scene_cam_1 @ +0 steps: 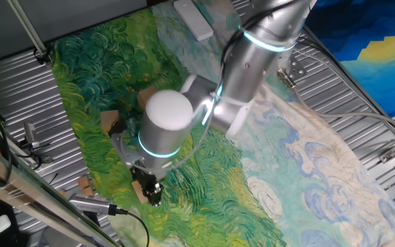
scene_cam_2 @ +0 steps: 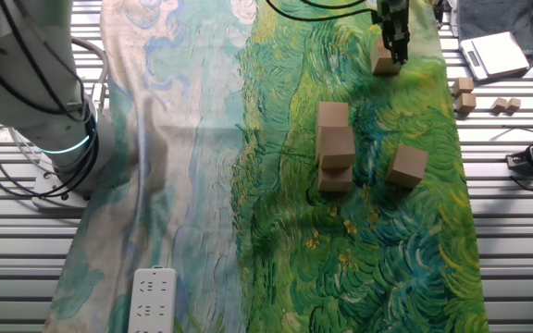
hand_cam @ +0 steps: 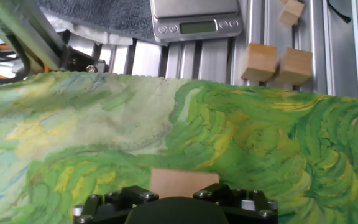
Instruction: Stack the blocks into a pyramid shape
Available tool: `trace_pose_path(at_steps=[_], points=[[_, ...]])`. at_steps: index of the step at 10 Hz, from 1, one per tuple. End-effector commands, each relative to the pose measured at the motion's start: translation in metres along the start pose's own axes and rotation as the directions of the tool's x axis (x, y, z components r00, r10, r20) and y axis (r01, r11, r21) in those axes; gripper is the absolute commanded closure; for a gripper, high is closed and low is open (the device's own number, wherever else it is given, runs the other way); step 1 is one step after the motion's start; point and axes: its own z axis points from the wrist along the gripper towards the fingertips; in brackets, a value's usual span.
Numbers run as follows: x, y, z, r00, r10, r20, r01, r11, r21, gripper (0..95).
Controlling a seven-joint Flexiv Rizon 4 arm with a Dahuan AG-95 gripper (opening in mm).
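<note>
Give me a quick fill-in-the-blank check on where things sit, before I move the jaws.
1. The gripper hangs at the block that lies nearest the digital ___.
2. The cluster of blocks rests on the ___ half of the painted cloth.
3. The lone block beside the cluster is ___ touching it.

Missing words: scale; green; not.

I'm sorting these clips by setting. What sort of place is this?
Probably a robotics lab bench: a table of ribbed metal rails under a painted cloth, a digital scale, and a power strip.
</note>
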Motion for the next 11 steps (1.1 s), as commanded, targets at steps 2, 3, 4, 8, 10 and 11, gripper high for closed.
trace_pose_path(at_steps=[2,3,4,8,10,11], points=[[0.0016,0.0001,-0.0013,1.000,-0.020,-0.011,0.021,1.000,0.017,95.0],[0.0016,0.0001,-0.0013,0.999,-0.042,-0.009,0.043,0.999,0.016,95.0],[0.0017,0.0000,-0.0014,0.999,-0.049,-0.008,0.049,0.999,0.018,95.0],[0.0017,-0.0001,-0.0015,0.998,-0.061,-0.010,0.061,0.998,0.020,95.0],[0.0017,-0.0001,-0.0015,0.998,-0.061,-0.010,0.061,0.998,0.020,95.0],[0.0017,-0.0001,-0.0015,0.998,-0.061,-0.010,0.061,0.998,0.020,95.0]])
